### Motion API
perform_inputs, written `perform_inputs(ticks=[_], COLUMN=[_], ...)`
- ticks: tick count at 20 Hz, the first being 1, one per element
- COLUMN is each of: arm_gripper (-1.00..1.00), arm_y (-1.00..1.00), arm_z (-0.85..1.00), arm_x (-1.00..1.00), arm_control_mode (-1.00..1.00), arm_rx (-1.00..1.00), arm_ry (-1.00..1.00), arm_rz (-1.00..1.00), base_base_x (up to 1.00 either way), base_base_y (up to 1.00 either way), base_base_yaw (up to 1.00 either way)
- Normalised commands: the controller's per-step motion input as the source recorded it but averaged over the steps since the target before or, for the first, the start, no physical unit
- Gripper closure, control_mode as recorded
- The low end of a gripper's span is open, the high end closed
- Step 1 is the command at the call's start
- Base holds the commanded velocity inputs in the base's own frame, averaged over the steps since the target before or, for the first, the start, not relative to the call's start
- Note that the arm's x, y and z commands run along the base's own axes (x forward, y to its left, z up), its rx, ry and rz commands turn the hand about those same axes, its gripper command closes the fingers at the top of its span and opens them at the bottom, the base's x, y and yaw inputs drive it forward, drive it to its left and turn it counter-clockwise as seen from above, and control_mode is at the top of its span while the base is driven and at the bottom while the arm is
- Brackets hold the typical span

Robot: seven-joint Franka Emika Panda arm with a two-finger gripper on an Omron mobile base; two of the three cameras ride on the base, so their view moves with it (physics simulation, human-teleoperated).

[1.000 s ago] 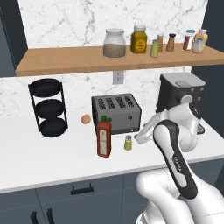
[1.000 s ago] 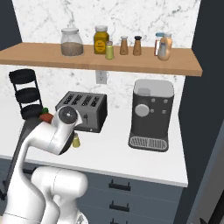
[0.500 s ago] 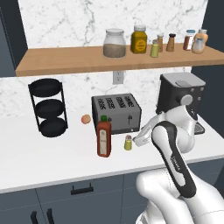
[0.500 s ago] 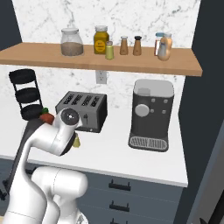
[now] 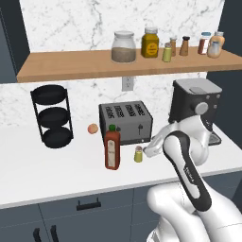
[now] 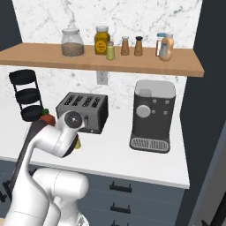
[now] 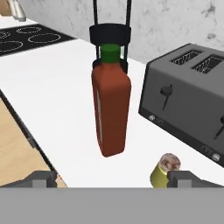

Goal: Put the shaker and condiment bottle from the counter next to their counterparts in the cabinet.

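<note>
The condiment bottle (image 7: 111, 109) is tall, red and green-capped, and it stands upright on the white counter, straight ahead of my gripper (image 7: 114, 178). The shaker (image 7: 164, 170), small and yellow-green, sits closer in, just inside the right fingertip (image 7: 188, 178). The jaws are wide open and hold nothing. In the left base view the gripper (image 5: 145, 152) hovers low beside the shaker (image 5: 138, 154), to the right of the bottle (image 5: 112, 147). On the cabinet shelf (image 5: 71, 64) above stand the counterparts: a yellow-green shaker (image 5: 167, 52), brown shakers (image 5: 185, 46) and reddish and orange bottles (image 5: 203, 43).
A grey toaster (image 5: 125, 122) stands right behind the bottle and shaker, and a black coffee machine (image 5: 194, 105) is to the right. A black three-tier rack (image 5: 52, 116) and a small orange ball (image 5: 93, 128) are to the left. On the shelf sit a glass jar (image 5: 124, 47) and an amber jar (image 5: 151, 43).
The arm has shifted slightly, bringing the hand a little lower toward the shaker. The jaws stay open, and the bottle and shaker have not moved.
</note>
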Motion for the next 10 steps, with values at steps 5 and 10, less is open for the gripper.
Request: perform_inputs(ticks=[5,10], arm_gripper=[-1.0,-1.0], arm_y=[0.07,0.22], arm_z=[-0.07,-0.04], arm_x=[0.33,0.2], arm_control_mode=[-1.0,-1.0], arm_rx=[0.0,0.0], arm_ry=[0.0,-0.02], arm_rz=[0.05,0.15], base_base_x=[0.0,0.0], base_base_y=[0.0,0.0], base_base_yaw=[0.0,0.0])
